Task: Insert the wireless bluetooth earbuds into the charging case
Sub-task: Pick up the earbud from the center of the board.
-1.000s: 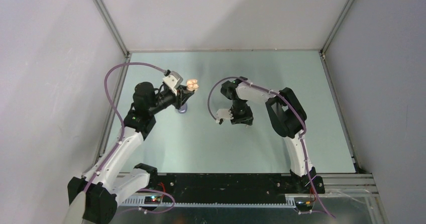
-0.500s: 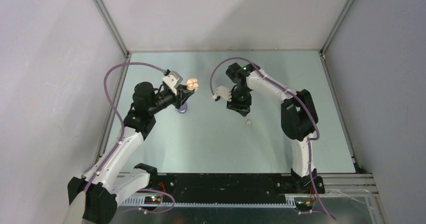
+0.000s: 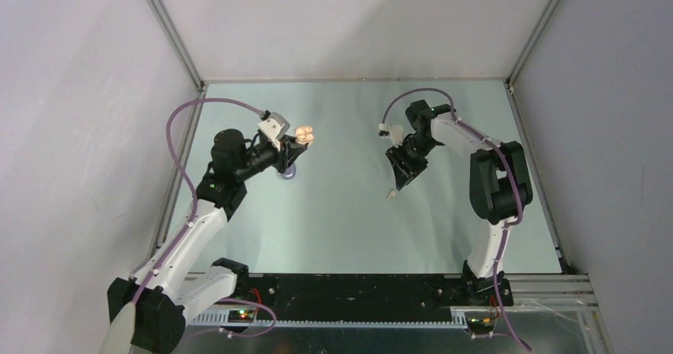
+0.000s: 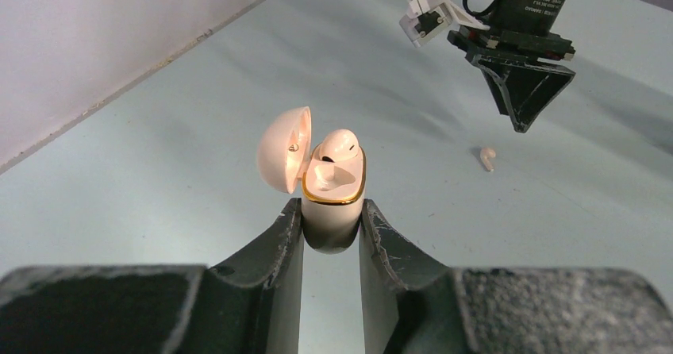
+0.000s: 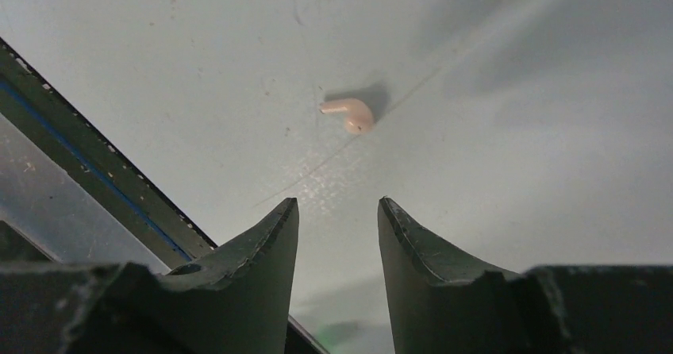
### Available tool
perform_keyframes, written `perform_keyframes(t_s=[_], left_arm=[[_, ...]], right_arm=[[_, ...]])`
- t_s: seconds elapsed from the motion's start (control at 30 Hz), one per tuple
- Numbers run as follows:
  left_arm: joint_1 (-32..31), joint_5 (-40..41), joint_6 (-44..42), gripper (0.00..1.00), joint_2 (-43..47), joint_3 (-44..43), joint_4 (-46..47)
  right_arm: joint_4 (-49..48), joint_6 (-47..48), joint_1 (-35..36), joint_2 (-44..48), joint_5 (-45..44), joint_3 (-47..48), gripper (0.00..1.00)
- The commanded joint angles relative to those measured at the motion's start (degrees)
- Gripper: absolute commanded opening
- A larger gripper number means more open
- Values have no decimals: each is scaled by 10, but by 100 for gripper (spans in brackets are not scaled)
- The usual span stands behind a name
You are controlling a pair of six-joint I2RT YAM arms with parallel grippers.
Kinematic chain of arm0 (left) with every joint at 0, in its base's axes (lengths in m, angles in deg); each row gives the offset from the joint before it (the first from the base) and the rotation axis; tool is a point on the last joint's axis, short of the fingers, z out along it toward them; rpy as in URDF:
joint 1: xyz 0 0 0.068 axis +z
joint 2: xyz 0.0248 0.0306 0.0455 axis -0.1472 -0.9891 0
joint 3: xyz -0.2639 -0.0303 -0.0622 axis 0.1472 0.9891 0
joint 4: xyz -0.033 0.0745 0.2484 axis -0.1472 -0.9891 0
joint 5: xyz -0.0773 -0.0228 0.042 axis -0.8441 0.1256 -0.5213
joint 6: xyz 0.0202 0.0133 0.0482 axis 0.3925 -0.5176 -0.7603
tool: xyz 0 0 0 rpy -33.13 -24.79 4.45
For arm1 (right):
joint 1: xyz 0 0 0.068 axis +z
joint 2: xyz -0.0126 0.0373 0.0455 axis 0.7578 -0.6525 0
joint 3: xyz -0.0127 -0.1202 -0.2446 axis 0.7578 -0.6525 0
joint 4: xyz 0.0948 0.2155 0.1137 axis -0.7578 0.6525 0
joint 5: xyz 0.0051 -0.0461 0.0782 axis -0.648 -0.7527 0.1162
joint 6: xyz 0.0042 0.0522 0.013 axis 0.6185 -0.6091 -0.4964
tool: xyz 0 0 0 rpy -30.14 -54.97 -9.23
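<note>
The charging case point(image 4: 333, 191) stands upright in the left gripper point(image 4: 332, 215), whose fingers clamp its lower body from both sides and hold it raised above the table point(image 3: 333, 219). Its lid point(image 4: 282, 148) is swung open to the left. One white seated earbud point(image 4: 337, 144) sits in the far socket, while the near socket, inside the gold rim, shows empty. A second, loose earbud point(image 5: 349, 112) lies on its side on the table near the middle, well apart from the case. The right gripper point(image 5: 337, 219) hangs just above and beside it, tips pointing down, fingers parted by a narrow gap with nothing between them. A second ago the right gripper was further left, towards the table's centre, and no bud showed on the surface. Half a second ago the bud already lay on this same spot, with the gripper left of and behind it. Since then the right arm has swung rightward. The left arm and the case have kept their place throughout.
</note>
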Motion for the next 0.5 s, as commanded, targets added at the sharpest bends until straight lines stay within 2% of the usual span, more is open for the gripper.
perform_keyframes(t_s=[0.0, 0.17, 0.47], left_arm=[[5, -3, -19, 0, 2, -26, -1], [8, 4, -23, 0, -1, -29, -1], [11, 4, -24, 0, -2, -32, -7]], right_arm=[[-32, 1, 9, -16, 35, 10, 47], [-29, 27, 14, -53, 29, 29, 49], [-25, 56, 22, -94, 16, 48, 45]])
